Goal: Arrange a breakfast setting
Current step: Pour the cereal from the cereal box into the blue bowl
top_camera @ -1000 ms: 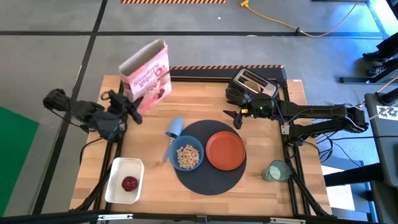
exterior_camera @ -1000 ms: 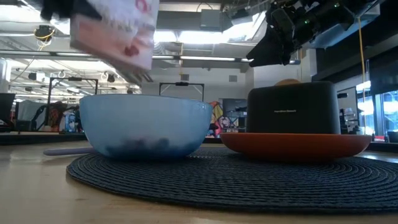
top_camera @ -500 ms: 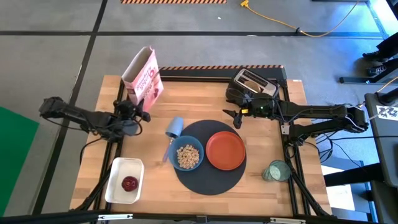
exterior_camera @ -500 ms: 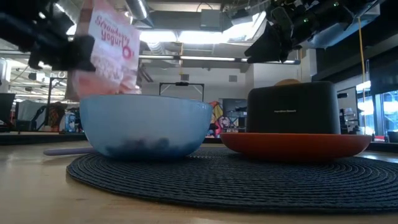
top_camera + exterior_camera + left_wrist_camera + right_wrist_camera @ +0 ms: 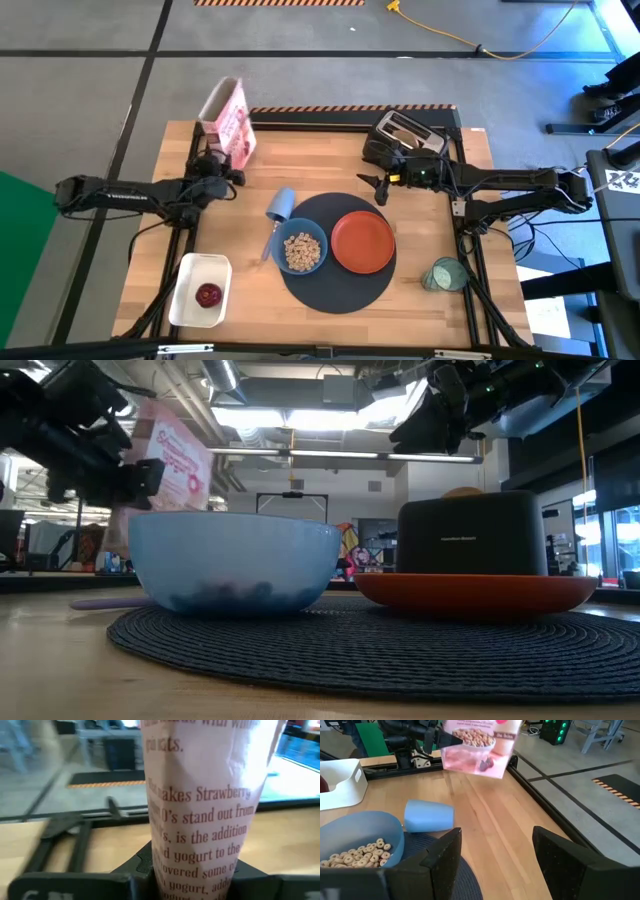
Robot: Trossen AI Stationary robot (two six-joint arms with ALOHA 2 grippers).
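Note:
My left gripper [image 5: 222, 168] is shut on a pink cereal box [image 5: 229, 120] over the table's far left part; the box also shows in the right wrist view [image 5: 480, 745]. My right gripper [image 5: 495, 865] is open and empty above the far edge of the dark round mat [image 5: 335, 285], in front of the black toaster [image 5: 405, 135]. On the mat rest a blue bowl [image 5: 301, 250] with cereal and an orange plate [image 5: 362, 242]. A pale green cup [image 5: 443, 274] lies at the near right. A dark red fruit [image 5: 208, 294] lies in the white tray [image 5: 185, 300]. My left gripper pinches the cereal box between its two fingers, on the two broad faces low on the box [image 5: 195, 880]. The narrow side panel faces the wrist. The fingers are about level, coming from the table's near left. The box stands nearly upright; I cannot tell whether its bottom touches the table.
A blue cup [image 5: 281, 205] lies on its side left of the mat, with a pale spoon handle [image 5: 268, 243] beside it. Something pale brown, maybe bread [image 5: 462, 491], sticks out of the toaster. A black frame rail [image 5: 350, 108] runs along the far edge.
My left gripper has gone down and toward the table's far left with the cereal box. The box has turned from leaning to nearly upright.

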